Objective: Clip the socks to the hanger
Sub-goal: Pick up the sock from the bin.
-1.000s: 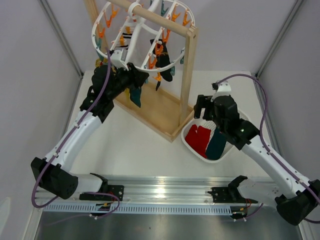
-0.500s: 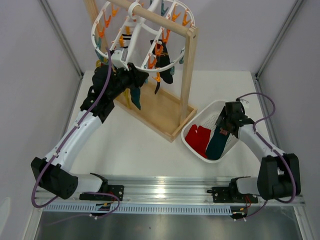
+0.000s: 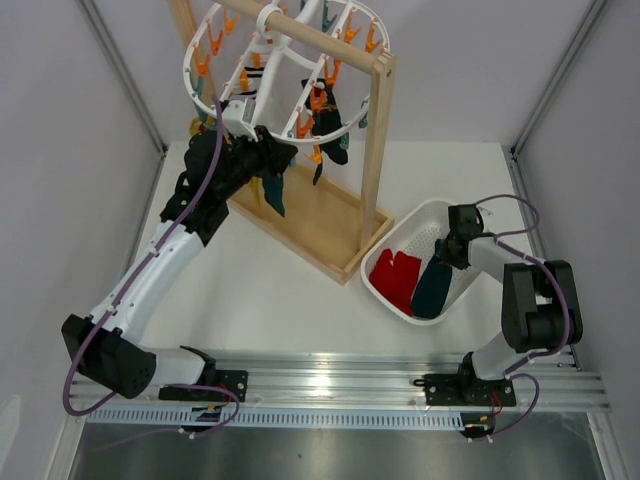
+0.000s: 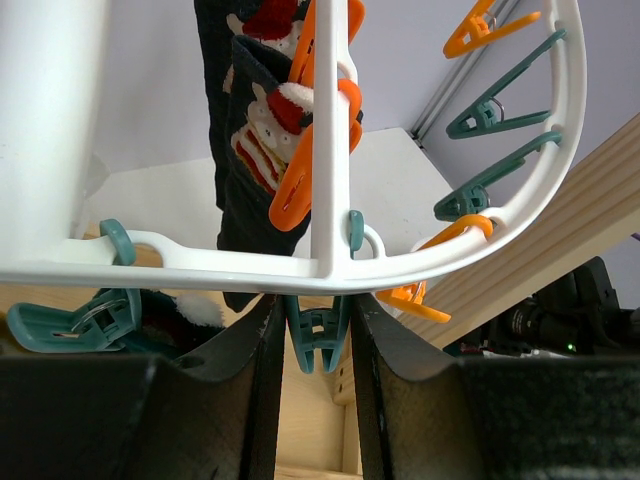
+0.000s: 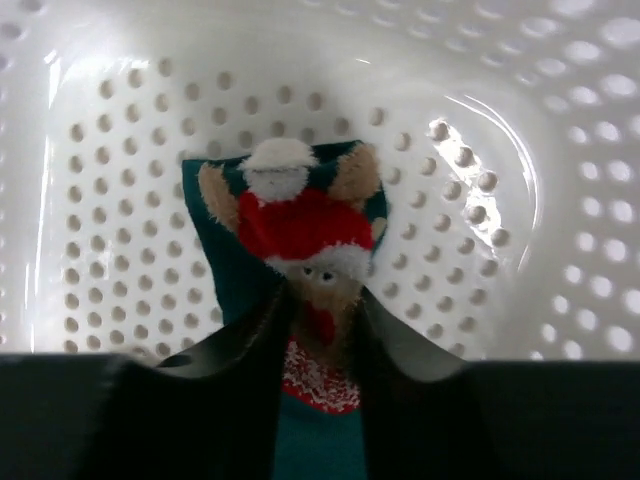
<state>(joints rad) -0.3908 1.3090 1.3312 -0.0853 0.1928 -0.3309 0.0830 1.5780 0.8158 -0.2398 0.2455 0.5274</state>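
Observation:
The white hanger [image 3: 188,80] hangs from the wooden rack, with dark socks [image 3: 330,125] clipped under it. My left gripper [image 3: 268,152] reaches up under its ring [image 4: 200,268] and is shut on a dangling teal peg [image 4: 318,322], one finger on each side. A dark patterned sock [image 4: 250,170] hangs just beyond, held by an orange peg [image 4: 312,170]. My right gripper [image 5: 320,320] is down in the white basket [image 5: 480,120], closing on a teal sock [image 5: 225,270] with a red and white figure, the fabric bunched between the fingers. A red sock [image 3: 395,280] lies beside the teal sock [image 3: 432,288].
The wooden rack's post [image 3: 375,150] and base board [image 3: 310,225] stand between the two arms. The perforated basket [image 3: 405,222] sits at the right, touching the base board's corner. Several free orange and teal pegs [image 4: 495,110] hang along the ring.
My right arm has folded down from above the basket into it, and its jaws have narrowed onto the teal sock. The left arm and its peg have not moved.

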